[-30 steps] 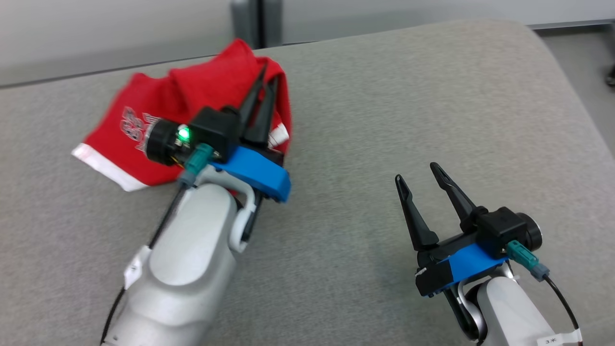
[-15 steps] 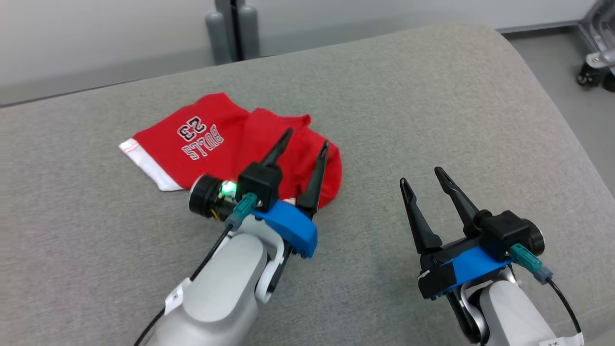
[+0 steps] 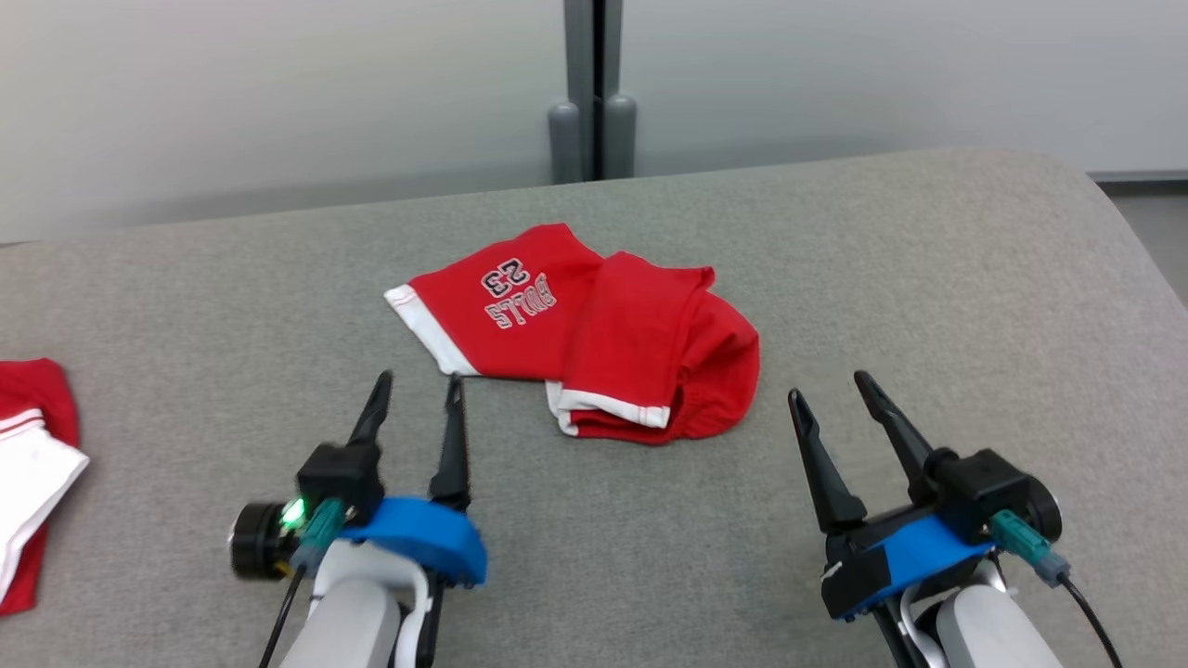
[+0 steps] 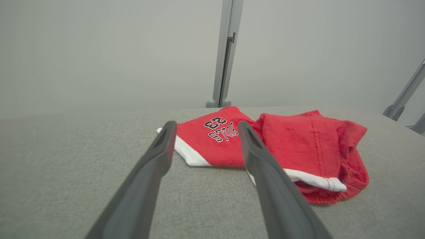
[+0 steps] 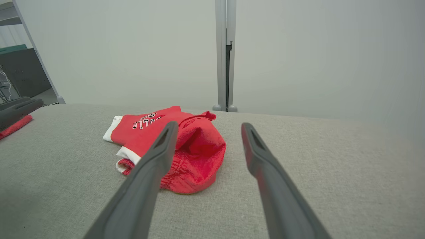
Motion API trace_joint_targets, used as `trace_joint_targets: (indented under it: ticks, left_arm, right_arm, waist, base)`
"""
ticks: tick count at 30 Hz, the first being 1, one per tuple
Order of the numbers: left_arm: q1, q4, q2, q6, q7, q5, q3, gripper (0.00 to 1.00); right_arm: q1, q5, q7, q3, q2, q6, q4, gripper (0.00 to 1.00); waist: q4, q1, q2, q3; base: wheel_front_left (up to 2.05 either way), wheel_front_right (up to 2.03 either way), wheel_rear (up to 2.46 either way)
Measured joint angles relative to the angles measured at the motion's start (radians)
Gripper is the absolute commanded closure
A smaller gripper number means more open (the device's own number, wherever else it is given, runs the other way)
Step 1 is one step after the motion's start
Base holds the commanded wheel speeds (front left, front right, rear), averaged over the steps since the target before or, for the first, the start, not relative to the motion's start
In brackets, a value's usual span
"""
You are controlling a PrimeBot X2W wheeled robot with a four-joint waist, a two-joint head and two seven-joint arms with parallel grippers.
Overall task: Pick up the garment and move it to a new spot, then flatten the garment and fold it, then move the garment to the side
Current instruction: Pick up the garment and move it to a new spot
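Observation:
The garment [image 3: 603,334] is a pair of red shorts with white hems and a printed number, lying crumpled on the grey cushioned surface [image 3: 835,260]. It also lies ahead in the left wrist view [image 4: 282,146] and in the right wrist view [image 5: 186,146]. My left gripper [image 3: 418,394] is open and empty, just short of the garment's near left hem. My right gripper [image 3: 831,390] stands open and empty, a little to the right of the garment.
Another red and white cloth [image 3: 28,482] lies at the far left edge of the surface. A grey post [image 3: 592,93] rises behind the surface against a pale wall. The surface curves down at its right end [image 3: 1114,241].
My left gripper opened and let go of the garment, then drew back toward me. The garment now lies loose on the surface. The head camera has turned, shifting the whole picture.

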Motion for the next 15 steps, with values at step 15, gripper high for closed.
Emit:
trace_joint_targets:
  ticks: [15]
  left_arm:
    - [0.249, -0.151, -0.027, -0.032, 0.0, 0.089, 0.211, 0.0]
  right_arm:
    - [0.07, -0.008, 0.0, -0.006, 0.007, 0.0, 0.018, 0.0]
  waist:
    - [0.072, 0.0001, 0.0, -0.048]
  base:
    - [0.0, 0.0, 0.0]
